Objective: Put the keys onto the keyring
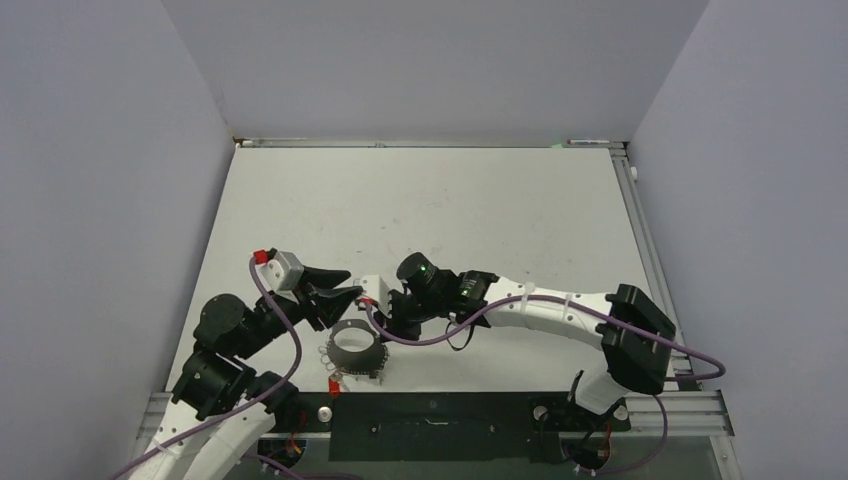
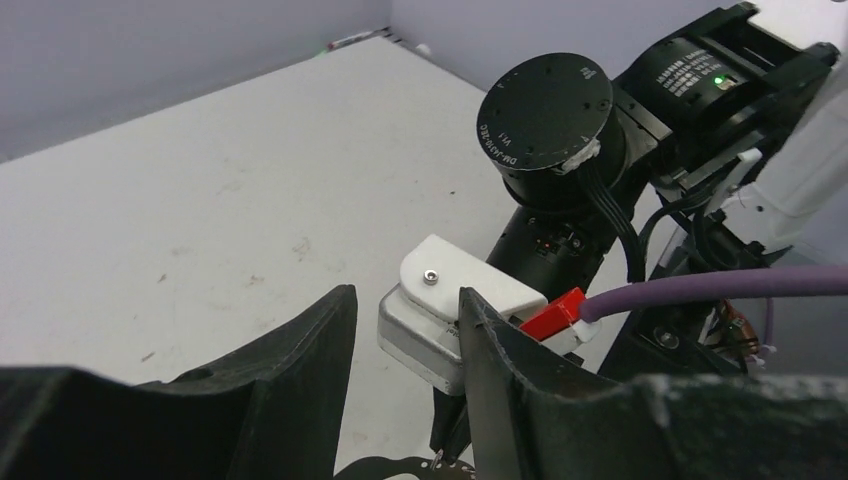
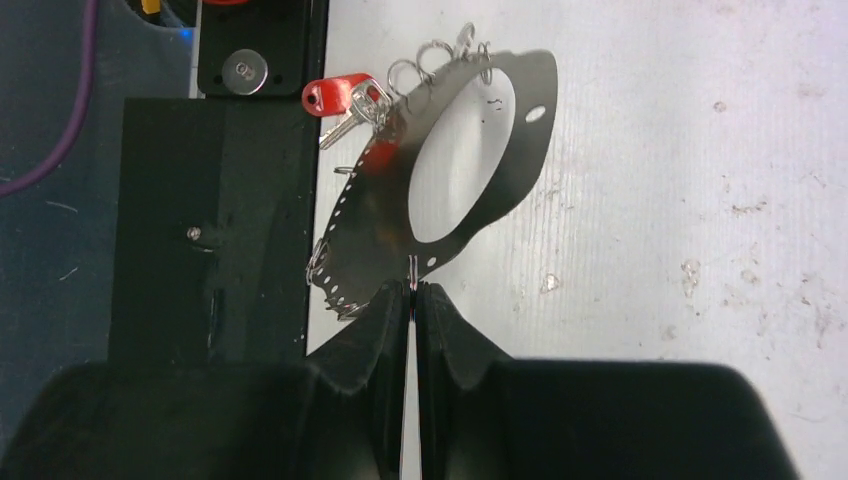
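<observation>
The left gripper hangs at 12 o'clock of the keyring. Its fingers stand partly apart with nothing between them. Through the gap its wrist view shows the other arm's camera housing and the keyring's rim. That looks like a waiting pose, close enough to help but clear of the plate.

At 7 o'clock of the keyring, the red-tagged key lies at the table's near edge, its tag over the black base plate. In the right wrist view its metal end meets the plate's rim among the split rings. It seems to be threaded onto 1 of them, though the join is too small to confirm. The other 2 keys are not visible in any view.

The keyring sits just ahead of the arm bases, and its far side appears tipped up off the table.

The right gripper comes in from 1 o'clock, jaws pressed together on the thin rim of the keyring. Pinching the edge probably serves to steady and tilt the plate. That would leave the rim's wire loops free of the surface and reachable from the left.
</observation>
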Controlling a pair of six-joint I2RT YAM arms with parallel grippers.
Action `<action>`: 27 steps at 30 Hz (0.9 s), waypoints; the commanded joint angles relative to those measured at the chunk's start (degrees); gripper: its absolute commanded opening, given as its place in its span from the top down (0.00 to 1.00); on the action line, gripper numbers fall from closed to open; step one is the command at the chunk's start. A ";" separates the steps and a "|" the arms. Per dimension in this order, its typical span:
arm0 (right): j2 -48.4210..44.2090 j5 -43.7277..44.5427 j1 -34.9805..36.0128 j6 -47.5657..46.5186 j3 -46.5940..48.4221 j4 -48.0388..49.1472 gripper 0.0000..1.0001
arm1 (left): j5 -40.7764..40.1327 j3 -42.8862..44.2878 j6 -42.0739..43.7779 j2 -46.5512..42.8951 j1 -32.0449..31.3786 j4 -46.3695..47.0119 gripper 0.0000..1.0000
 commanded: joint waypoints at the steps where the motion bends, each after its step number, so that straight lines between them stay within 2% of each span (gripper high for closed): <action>1: -7.28 5.71 2.33 -2.80 4.62 -4.63 0.95 | 14.56 -1.59 -0.08 -0.88 0.18 5.78 0.61; 4: -10.71 7.94 3.50 -3.08 5.47 -7.11 0.95 | 17.15 -1.87 -0.35 -1.02 0.18 6.99 0.61; 7: -14.01 8.97 3.78 -3.05 5.60 -8.18 0.95 | 17.37 -2.14 -0.62 -1.17 0.18 7.88 0.56; 11: -16.74 9.88 3.87 -2.53 4.41 -8.15 0.95 | 17.80 -2.81 -2.17 -1.92 0.26 10.38 0.36; 15: -17.65 10.12 4.33 -1.69 3.29 -7.65 0.95 | 10.75 -3.84 -6.27 -3.15 0.27 13.85 0.28; 22: -18.86 12.07 4.88 -2.13 4.54 -9.28 0.95 | 19.64 -6.21 -3.54 -5.37 0.27 20.17 0.27; 27: -20.93 13.46 4.85 -3.05 6.94 -11.89 0.95 | 25.63 -8.94 -6.51 -9.25 0.27 27.67 0.25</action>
